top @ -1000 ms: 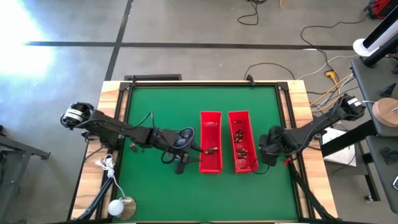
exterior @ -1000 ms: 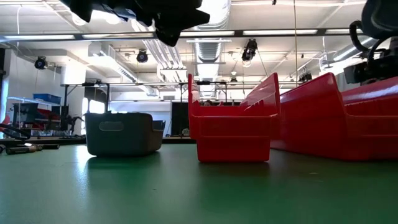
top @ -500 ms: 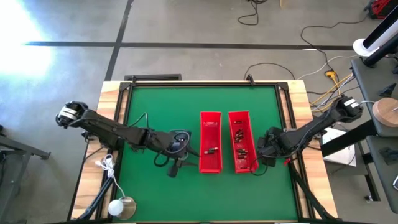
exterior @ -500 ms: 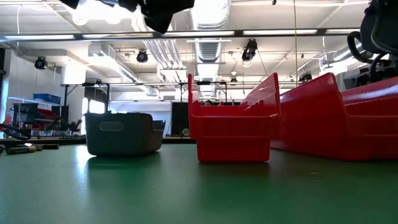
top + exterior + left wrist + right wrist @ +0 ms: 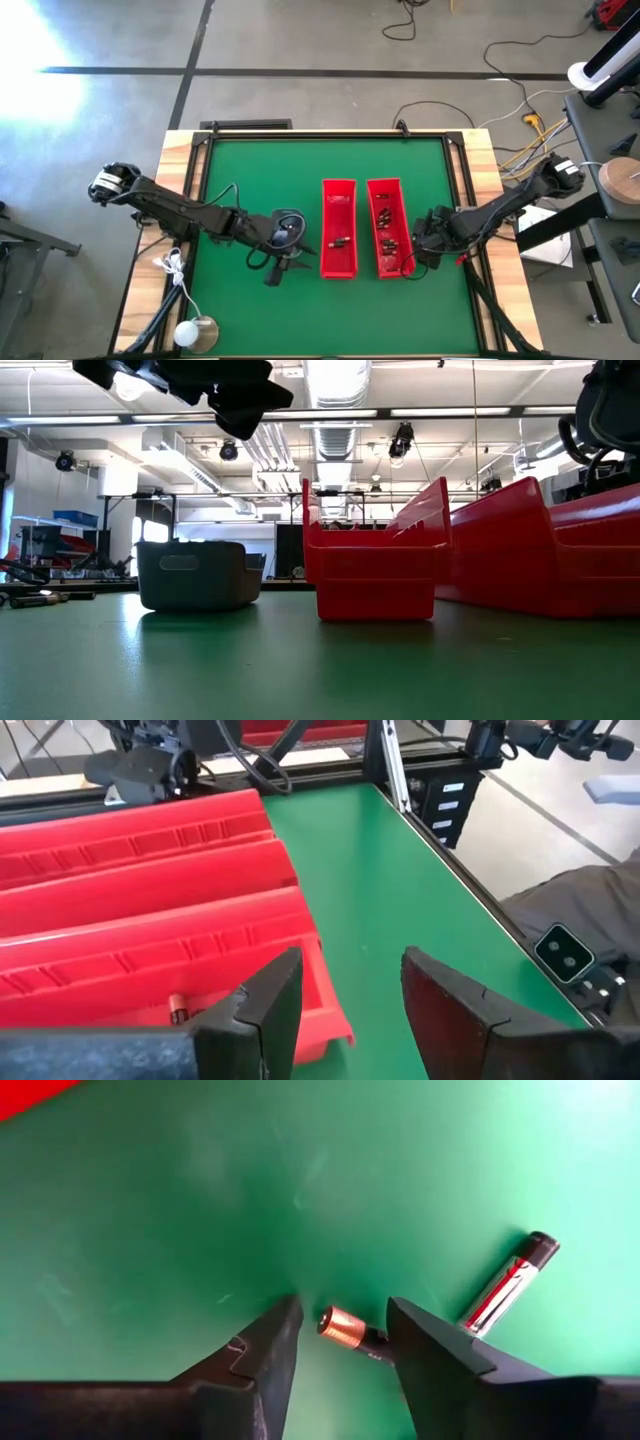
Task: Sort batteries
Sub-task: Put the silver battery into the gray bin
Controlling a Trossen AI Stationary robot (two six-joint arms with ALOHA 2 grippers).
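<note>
My right gripper (image 5: 340, 1345) points down at the green mat, just right of the right red bin (image 5: 385, 195) near its near end, also seen from above (image 5: 418, 247). It is open, and a small battery with a copper end (image 5: 340, 1326) lies on the mat between its fingers. A second battery (image 5: 508, 1280), red, silver and black, lies a little beyond. My left gripper (image 5: 345, 990) stands open and empty above the mat, left of the left red bin (image 5: 338, 200), pointing at the bins. Two batteries lie in that bin; several (image 5: 386, 232) lie in the right one. My right gripper stands over the copper-ended battery from above, one finger on each side. The battery's dark end (image 5: 372, 1342) runs behind one finger (image 5: 430, 1350); whether that finger touches it I cannot tell. The battery lies flat on the mat.
A grey tray (image 5: 195, 574) stands on the mat left of the bins, under my left arm (image 5: 215, 385). A white round object (image 5: 195, 333) with a cable lies off the mat's near left corner. A raised frame (image 5: 395, 770) runs along the table's edge.
My left gripper has drawn back from the red bins toward the table's left edge, staying above the mat and open.
</note>
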